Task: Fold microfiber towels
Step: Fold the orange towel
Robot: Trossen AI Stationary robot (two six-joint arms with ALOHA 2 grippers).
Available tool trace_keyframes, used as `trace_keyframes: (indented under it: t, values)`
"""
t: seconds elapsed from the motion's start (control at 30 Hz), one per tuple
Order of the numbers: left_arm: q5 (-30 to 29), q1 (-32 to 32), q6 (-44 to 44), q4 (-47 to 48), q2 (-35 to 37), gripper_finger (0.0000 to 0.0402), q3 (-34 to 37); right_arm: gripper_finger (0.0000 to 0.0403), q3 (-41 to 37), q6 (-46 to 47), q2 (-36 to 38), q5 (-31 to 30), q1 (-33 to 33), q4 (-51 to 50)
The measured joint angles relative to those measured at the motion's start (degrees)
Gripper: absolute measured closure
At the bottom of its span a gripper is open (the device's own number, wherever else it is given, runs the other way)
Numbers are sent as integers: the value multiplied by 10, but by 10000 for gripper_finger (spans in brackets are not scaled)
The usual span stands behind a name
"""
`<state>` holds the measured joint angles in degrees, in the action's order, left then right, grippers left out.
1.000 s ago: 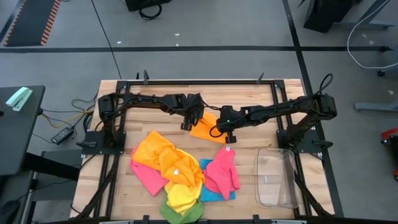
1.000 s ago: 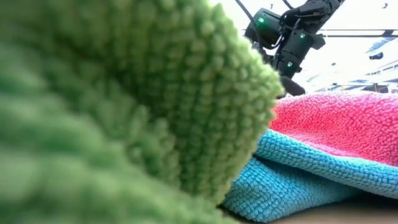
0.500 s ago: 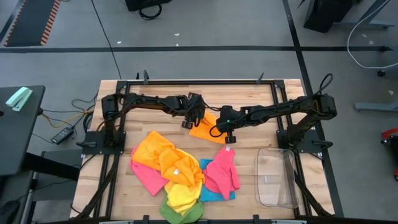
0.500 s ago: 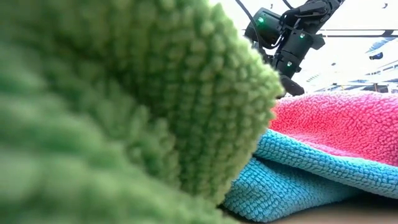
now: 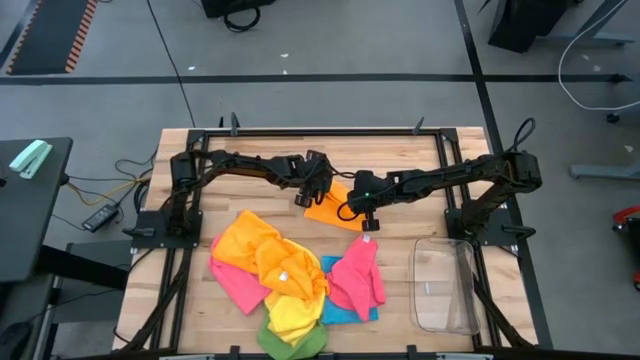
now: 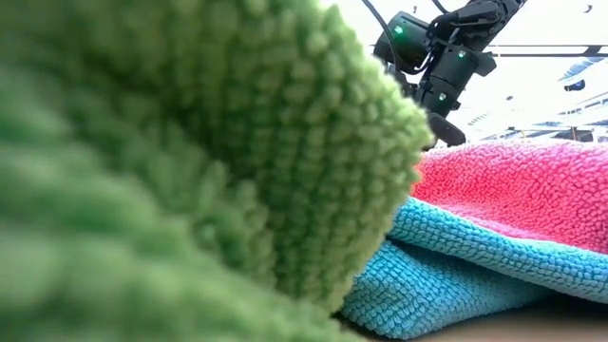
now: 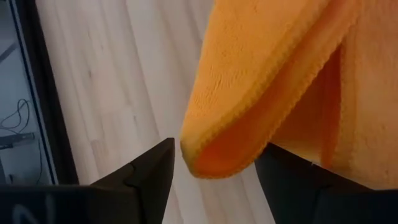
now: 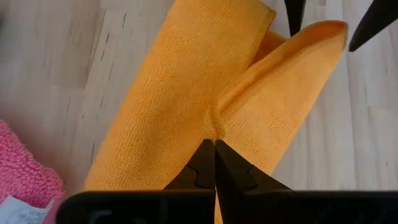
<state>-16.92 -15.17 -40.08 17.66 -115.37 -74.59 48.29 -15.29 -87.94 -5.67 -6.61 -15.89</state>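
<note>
Towel [image 8: 186, 93] orange, half-folded on table | right gripper [image 8: 214, 149]: fingers pinched on towel's mid-fold, likely anchoring the crease | left gripper [image 7: 214, 165]: fingers spread, raised towel corner between them, apparently just let go or about to grip | pile [image 5: 285, 285] beyond, waiting

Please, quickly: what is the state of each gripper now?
Left gripper: fingers open around a raised fold of the orange microfiber towel, not clamped.
Right gripper: fingers closed, pinching the same orange towel.
</note>
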Motion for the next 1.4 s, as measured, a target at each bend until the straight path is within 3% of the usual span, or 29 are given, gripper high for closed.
trace_keyframes:
  t: [0.27, 1.0, 1.4]
  values:
    - [2, 0, -2, 1, 0, 209, 0, 400, 0, 1, 0, 0, 0, 3]
    - [0, 26, 24, 34, 12, 389, 0, 400, 0, 3, 0, -12, 0, -6]
    - [-1, 31, 60, 68, 56, 346, 0, 395, 0, -19, 5, -15, -18, -19]
